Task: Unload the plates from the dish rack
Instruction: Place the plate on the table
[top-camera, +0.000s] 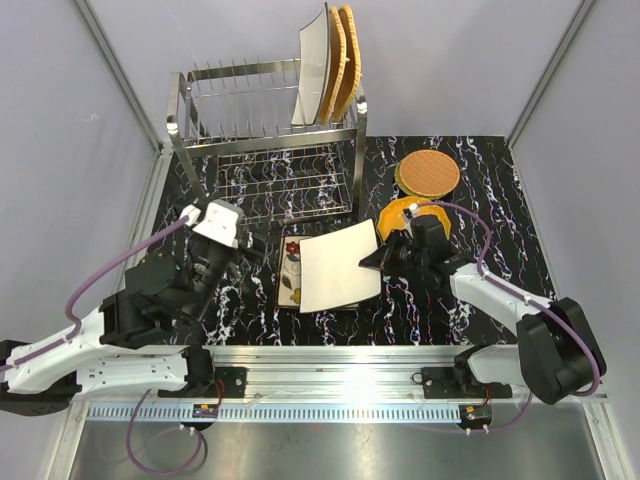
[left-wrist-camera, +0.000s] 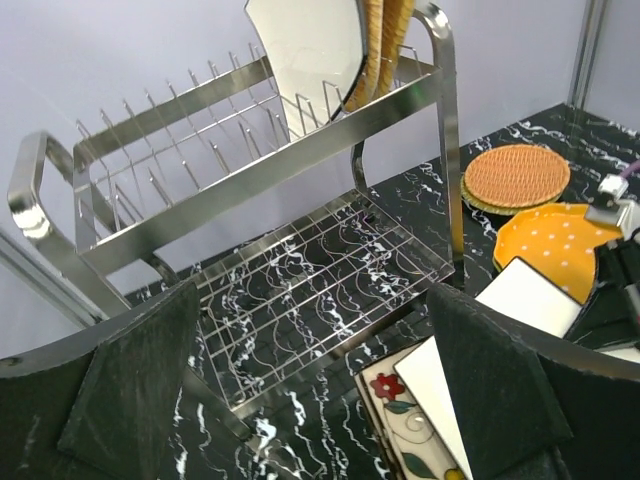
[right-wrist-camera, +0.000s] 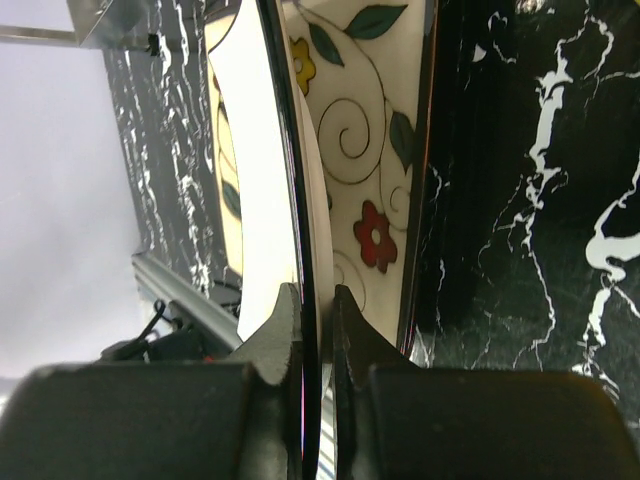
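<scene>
The overhead camera looks down; left wrist faces the dish rack (left-wrist-camera: 260, 182) (also seen overhead), right wrist hugs a plate (right-wrist-camera: 262, 250).

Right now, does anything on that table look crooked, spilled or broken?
The white square plate sits crooked over the floral plate, one edge pinched in the right pincer. Nothing looks spilled or broken.

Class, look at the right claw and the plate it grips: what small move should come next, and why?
Probably lower the white plate flat onto the floral plate and open the right claw. It is shut on that plate's edge, over the floral one, and more plates wait in the dish rack.
</scene>
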